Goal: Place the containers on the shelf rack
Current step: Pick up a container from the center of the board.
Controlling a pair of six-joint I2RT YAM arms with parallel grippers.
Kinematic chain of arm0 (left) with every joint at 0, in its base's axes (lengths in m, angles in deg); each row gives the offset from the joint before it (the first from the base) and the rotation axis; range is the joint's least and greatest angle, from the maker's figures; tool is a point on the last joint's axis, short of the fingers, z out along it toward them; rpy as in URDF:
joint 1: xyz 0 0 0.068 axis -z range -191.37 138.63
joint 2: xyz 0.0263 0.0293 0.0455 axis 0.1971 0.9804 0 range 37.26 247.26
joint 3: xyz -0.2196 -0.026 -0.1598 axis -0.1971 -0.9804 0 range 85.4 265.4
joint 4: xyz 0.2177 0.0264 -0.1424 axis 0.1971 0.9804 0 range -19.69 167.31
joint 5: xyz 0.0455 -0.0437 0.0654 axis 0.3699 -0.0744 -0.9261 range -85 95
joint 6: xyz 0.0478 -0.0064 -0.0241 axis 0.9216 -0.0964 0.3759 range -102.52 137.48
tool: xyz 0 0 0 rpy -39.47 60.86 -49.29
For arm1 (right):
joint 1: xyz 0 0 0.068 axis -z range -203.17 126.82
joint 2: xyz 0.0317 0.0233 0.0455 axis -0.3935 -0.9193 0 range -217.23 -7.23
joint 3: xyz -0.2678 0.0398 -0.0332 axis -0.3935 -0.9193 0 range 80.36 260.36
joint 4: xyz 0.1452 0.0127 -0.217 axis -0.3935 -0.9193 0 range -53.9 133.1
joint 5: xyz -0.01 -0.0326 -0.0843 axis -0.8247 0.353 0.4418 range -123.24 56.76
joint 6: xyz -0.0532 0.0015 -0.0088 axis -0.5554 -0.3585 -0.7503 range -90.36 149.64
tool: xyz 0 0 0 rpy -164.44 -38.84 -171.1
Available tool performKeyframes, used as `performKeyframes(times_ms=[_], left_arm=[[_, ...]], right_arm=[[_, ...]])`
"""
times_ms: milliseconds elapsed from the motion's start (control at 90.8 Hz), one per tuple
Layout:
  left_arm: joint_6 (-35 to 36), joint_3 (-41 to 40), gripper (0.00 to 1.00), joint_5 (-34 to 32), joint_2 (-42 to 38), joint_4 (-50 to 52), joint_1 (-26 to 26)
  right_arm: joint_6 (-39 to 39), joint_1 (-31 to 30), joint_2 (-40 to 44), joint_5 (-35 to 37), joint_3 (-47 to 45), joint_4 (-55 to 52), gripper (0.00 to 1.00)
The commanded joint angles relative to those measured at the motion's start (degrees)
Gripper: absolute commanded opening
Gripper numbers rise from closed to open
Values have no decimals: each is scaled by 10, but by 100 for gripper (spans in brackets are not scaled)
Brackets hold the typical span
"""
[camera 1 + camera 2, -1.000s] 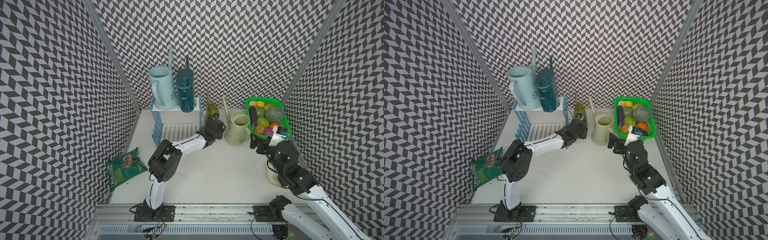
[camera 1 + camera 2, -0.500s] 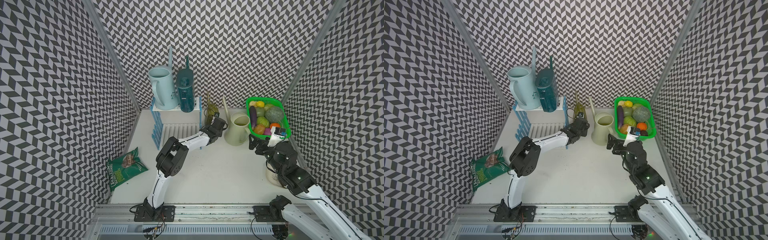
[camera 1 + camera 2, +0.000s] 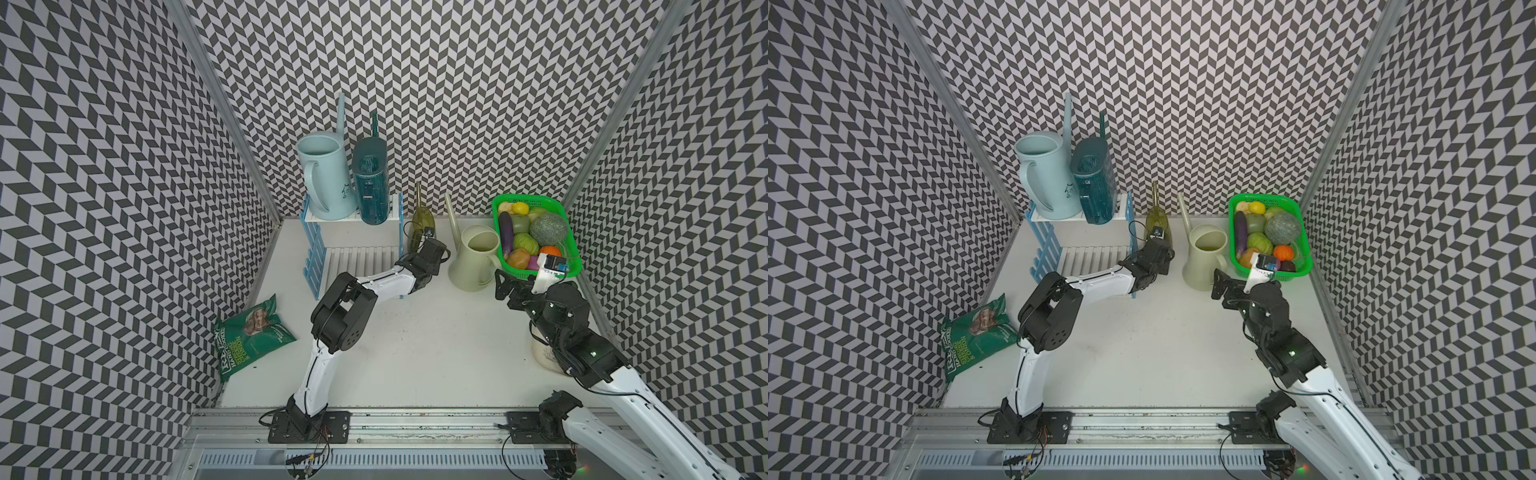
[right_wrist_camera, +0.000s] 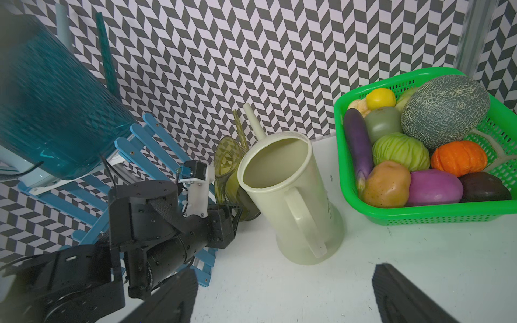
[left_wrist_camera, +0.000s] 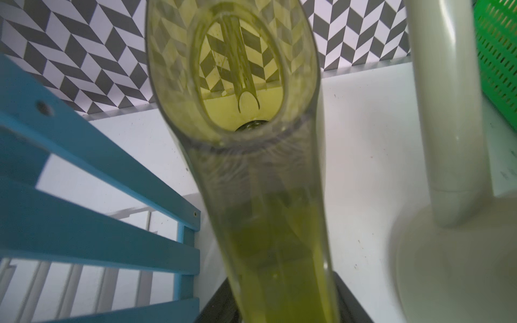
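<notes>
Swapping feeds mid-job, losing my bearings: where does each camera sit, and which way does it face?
Top views: high over the front rail, looking down toward the back wall; left arm, right arm, left hand and right hand show.
Left wrist: behind the left hand, facing the olive can up close; black fingers flank it.
Right wrist: above the open right hand, facing cream can and basket; fingertips and left arm show.
Shared: both wrist views catch olive can, cream can, blue rack.
</notes>
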Motion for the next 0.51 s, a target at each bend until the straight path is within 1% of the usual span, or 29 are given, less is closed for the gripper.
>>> performKeyframes(times_ms=[0,242,496], left_arm=[[20,-40,51,-6,-30,-95,-2],[45,-121,49,-25,-42,-235,-2],[72,-138,47,-44,-24,-313,-2]], right_arm=[[-4,3,3,-3,-3,27,100],[-4,3,5,0,5,13,100],[-2,3,0,-2,16,6,100]])
